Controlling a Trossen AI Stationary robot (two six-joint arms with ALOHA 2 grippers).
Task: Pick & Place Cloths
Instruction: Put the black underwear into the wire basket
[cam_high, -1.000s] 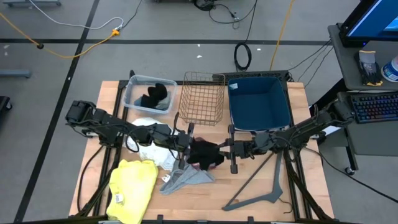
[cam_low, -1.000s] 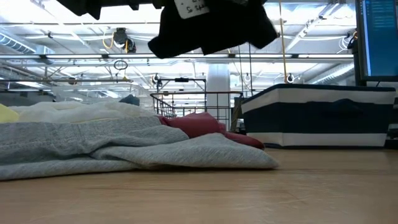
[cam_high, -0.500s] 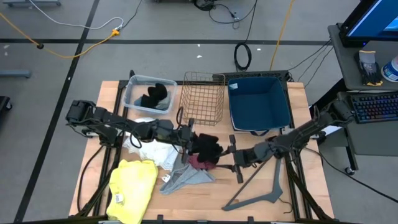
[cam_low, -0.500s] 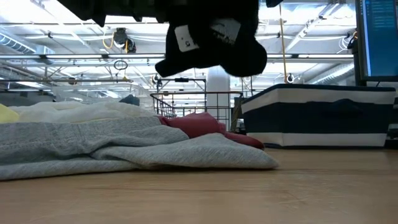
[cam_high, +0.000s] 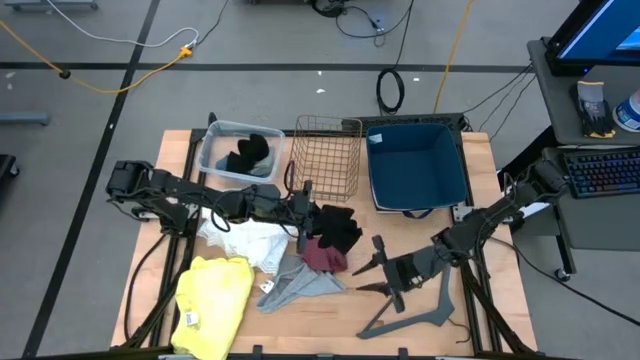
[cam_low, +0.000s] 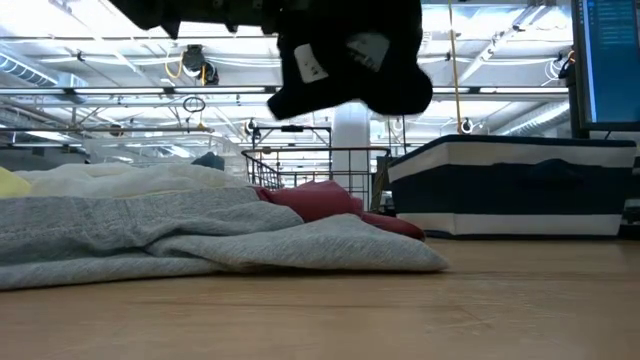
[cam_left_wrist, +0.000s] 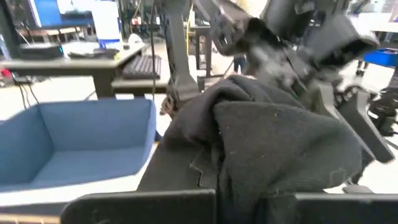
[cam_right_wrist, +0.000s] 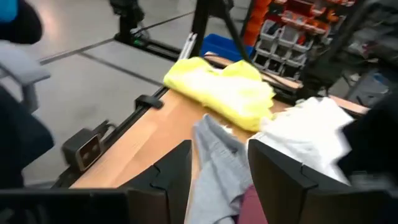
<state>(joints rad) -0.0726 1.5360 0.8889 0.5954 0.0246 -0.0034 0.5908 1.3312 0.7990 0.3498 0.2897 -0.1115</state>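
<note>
Currently left gripper (cam_high: 305, 212) is clamped on the black cloth (cam_high: 338, 228), a crumpled dark fleecy piece with white tags, hanging off the desk (cam_high: 500, 300) near its middle. Right gripper (cam_high: 372, 268) sits empty, fingers spread, toward the front edge beside the grey hanger (cam_high: 425, 310). Below the black cloth lie the maroon cloth (cam_high: 322, 258) and grey cloth (cam_high: 298, 287); white cloth (cam_high: 245, 242) and yellow cloth (cam_high: 212, 305) lie toward the front-left corner.
</note>
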